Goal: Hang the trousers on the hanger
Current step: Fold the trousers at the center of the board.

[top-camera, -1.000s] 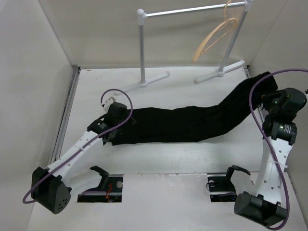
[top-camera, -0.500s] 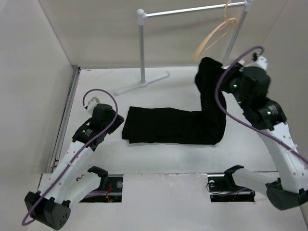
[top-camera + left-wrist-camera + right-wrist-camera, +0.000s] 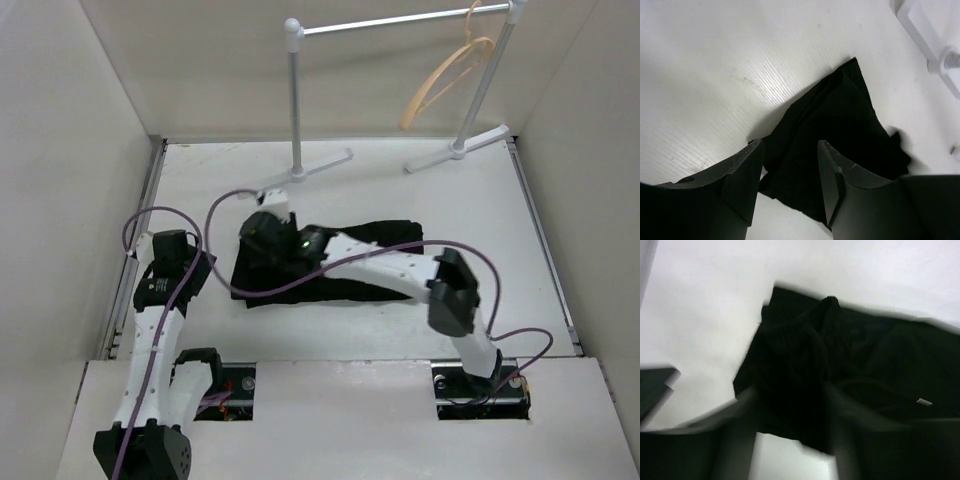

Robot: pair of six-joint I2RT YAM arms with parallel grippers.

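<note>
The trousers lie bunched in a doubled-over heap at the middle of the desk, a little toward its left edge, with the long axis running left to right, roughly parallel to the near edge. My right arm stretches right along that axis and over the cloth, so my right jaws sit at the heap's left end. The right wrist view is smeared, showing dark folds just beyond the fingers, and I cannot tell whether those jaws are apart or pinching fabric. My left arm stands off near the left edge. Its jaws are spread with nothing between the pads, aimed at the near-left corner of the cloth, which lies close ahead but apart from them. The hanger hangs from the white rack at the far right corner, well apart from the heap, so I judge the right arm the one better placed to carry toward it. No brand or writing is legible; a small pale tag on the fabric is too small to read.
</note>
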